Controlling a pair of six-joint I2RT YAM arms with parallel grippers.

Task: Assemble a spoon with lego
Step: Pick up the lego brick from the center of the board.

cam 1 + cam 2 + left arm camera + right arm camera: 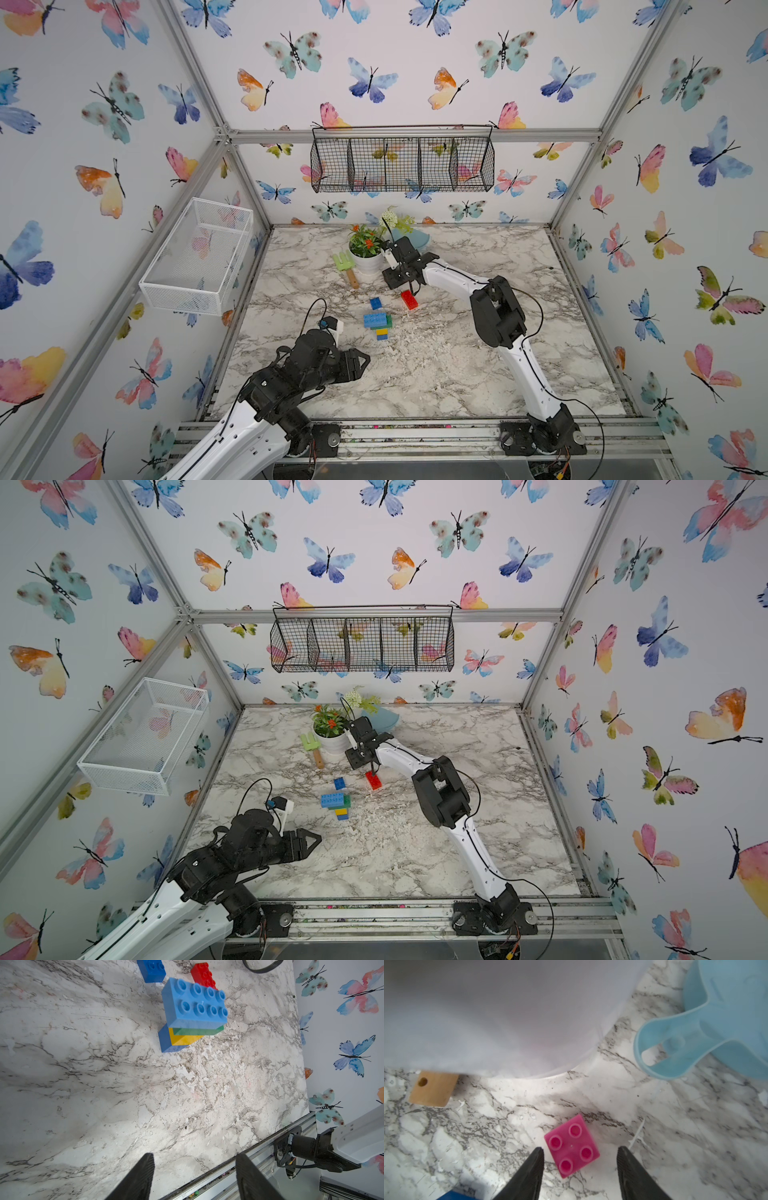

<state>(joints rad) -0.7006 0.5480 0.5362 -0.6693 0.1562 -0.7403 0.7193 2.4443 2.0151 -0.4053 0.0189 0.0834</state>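
worktop (457,374): marble-look, finish flaking in patches. pink brick (572,1146): glossy moulded plastic. rake handle (432,1088): matt bare wood. pale-blue dish (695,1043): smooth plastic.

Blurry pot (488,1012); dk blue brick (152,970) cropped

Butterfly wallpaper (374,62) on three walls. Aluminium frame (540,135) at corners. Black wire basket (402,164) on back wall; white mesh basket (199,257) on side wall. Marble-pattern desk (457,374), surface worn.
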